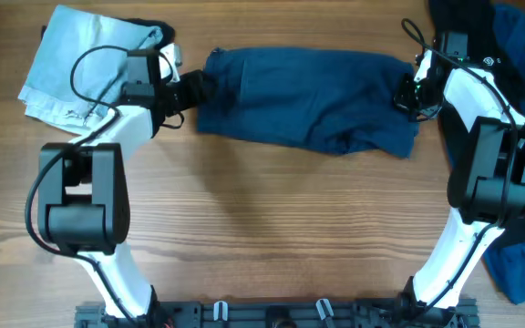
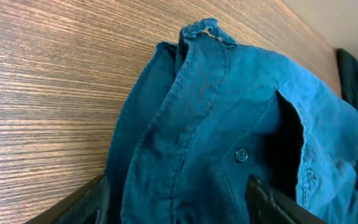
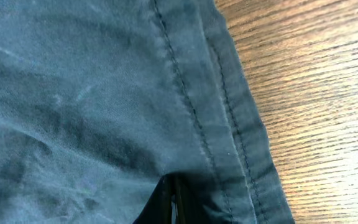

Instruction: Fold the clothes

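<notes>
The navy shorts [image 1: 303, 105] lie stretched out on the bench [image 1: 272, 228]. My right jaws are pinched closed on one end. My left jaws stand apart, astride the buttoned end.

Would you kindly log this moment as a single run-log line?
navy shorts: lying between grippers | left gripper: at left end, grip unclear | right gripper: shut on hem
</notes>
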Tool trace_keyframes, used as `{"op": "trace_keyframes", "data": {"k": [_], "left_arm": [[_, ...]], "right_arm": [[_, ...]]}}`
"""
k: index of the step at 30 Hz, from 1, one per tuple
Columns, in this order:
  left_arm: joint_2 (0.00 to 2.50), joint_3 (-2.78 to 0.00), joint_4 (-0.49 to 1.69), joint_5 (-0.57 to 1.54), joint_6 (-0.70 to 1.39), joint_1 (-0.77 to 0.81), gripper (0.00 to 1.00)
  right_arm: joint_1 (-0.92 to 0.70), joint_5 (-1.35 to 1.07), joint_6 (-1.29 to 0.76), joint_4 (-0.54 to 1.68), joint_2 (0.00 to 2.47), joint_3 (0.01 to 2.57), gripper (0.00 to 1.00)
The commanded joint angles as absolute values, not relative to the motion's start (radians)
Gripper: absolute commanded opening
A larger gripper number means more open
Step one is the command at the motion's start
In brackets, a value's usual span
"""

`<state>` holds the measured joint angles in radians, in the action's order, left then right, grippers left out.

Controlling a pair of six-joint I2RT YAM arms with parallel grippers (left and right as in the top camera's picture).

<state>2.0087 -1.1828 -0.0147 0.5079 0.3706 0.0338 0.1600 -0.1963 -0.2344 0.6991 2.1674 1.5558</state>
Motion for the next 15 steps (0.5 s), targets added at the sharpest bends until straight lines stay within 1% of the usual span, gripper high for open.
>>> {"op": "trace_keyframes", "data": {"k": [1,6,10,15], "left_arm": [[2.078,-1.18,-0.012,0.588,0.326,-0.011,0.64],[2.129,-1.18,-0.011,0.591,0.32,-0.025,0.62],[2.144,-1.18,-0.012,0.633,0.321,-0.019,0.56],[2.159,-1.18,-0.072,0.647,0.321,0.054,0.5]], "right_arm": [[0.154,-0.17,-0.226,0.705,2.186,1.546,0.04],[0.154,-0.144,-0.228,0.719,2.186,1.546,0.04],[0.154,-0.143,-0.228,0.72,2.186,1.546,0.04],[0.154,-0.121,-0.228,0.725,2.186,1.546,0.04]]}}
